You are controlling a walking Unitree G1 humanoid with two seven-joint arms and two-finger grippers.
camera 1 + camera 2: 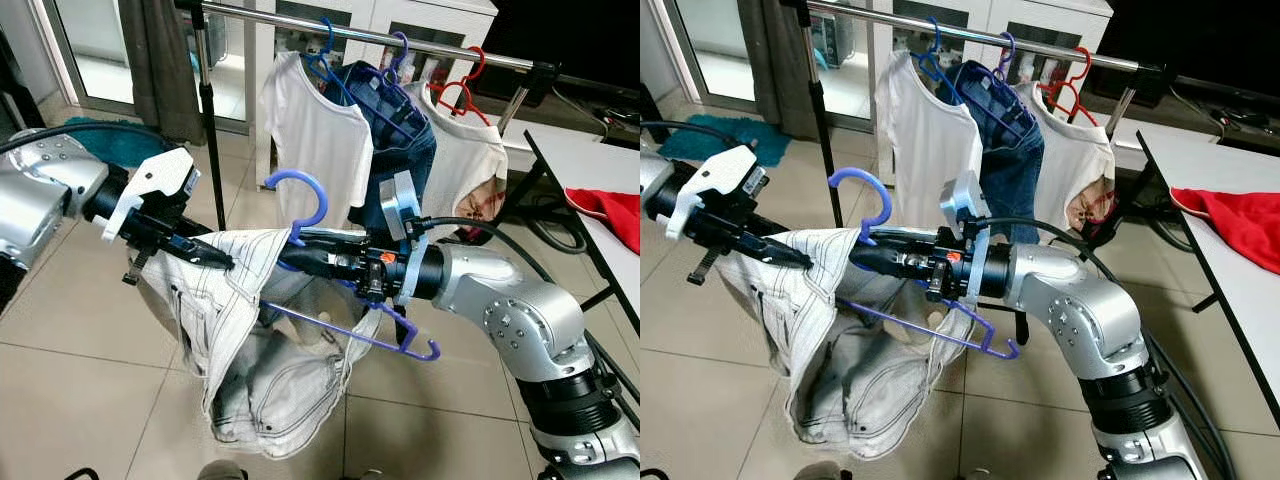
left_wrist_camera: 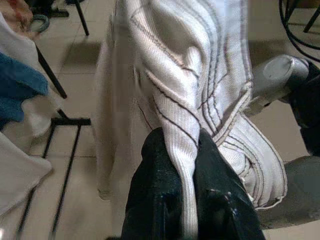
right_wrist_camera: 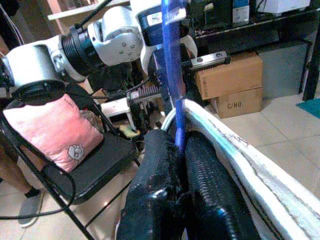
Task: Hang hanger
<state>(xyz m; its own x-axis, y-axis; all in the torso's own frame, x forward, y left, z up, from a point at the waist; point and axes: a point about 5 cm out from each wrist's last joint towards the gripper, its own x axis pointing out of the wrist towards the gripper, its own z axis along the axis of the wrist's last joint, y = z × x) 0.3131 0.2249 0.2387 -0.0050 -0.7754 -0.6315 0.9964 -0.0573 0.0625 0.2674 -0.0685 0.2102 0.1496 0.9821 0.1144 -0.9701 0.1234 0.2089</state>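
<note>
At centre frame, we see the robot's right gripper (image 1: 300, 252) with its two black fingers (image 3: 202, 175) pressed together on the neck of a blue hanger (image 1: 300, 205), whose hook curls upward just above the grip while its lower bar (image 1: 340, 335) slants down toward the lower right. A pale striped garment (image 1: 240, 340) is draped over that hanger and sags toward the tiled floor (image 1: 80, 400) at the bottom of the frame. From the left edge, the left gripper (image 1: 215, 258) reaches in, its fingers (image 2: 150, 190) clamped on a fold of the same garment. Behind the two arms, across the top of the frame, a metal clothes rail (image 1: 440, 47) carries a white T-shirt (image 1: 315, 130) on a blue hanger, dark jeans (image 1: 395, 140) beside it, and another white shirt (image 1: 465, 150) on a red hanger (image 1: 462, 85). At the right edge we see a white table (image 1: 590, 190) bearing a red cloth (image 1: 610, 210). The held hanger hangs well below and in front of the rail.
</note>
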